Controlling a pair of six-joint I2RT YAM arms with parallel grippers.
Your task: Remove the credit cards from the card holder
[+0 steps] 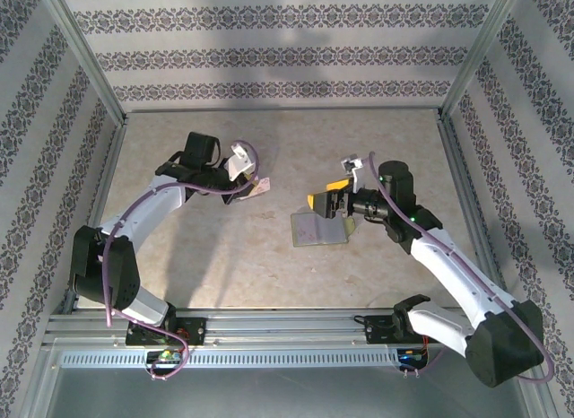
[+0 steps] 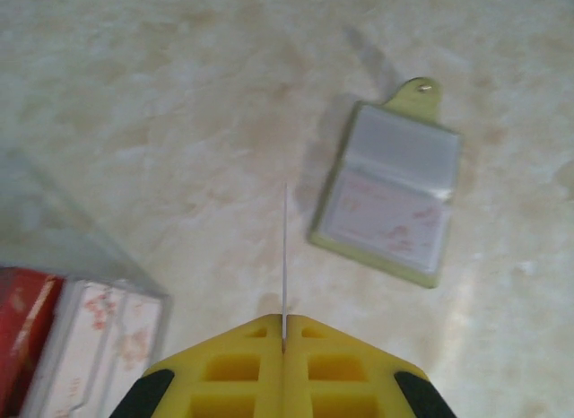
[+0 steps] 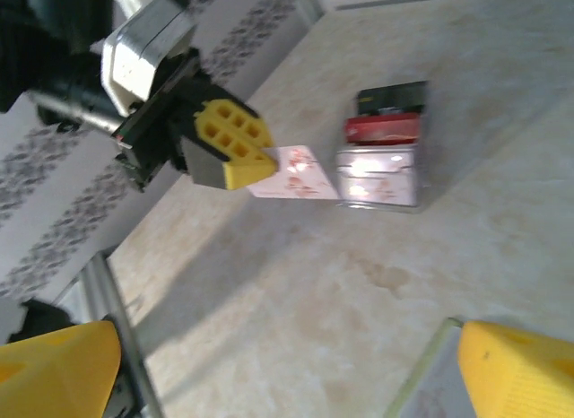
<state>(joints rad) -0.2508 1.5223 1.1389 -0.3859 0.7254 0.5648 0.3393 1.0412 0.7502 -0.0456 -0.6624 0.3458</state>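
Holder, a pale grey-silver bifold card sleeve (image 1: 316, 230), lay open and flat directly under the right gripper (image 1: 326, 195), jaws apart; long axis left-right, yellowish tab end toward the right arm. Left gripper (image 2: 284, 335) clamped on a thin white pink-printed card (image 3: 296, 173), just beside the red-topped stacked cards (image 3: 384, 129) in a clear case (image 3: 381, 180)

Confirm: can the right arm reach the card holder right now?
Probably yes: the right gripper is open at the card holder, nothing between them. The left gripper is aside, shut on a credit card.
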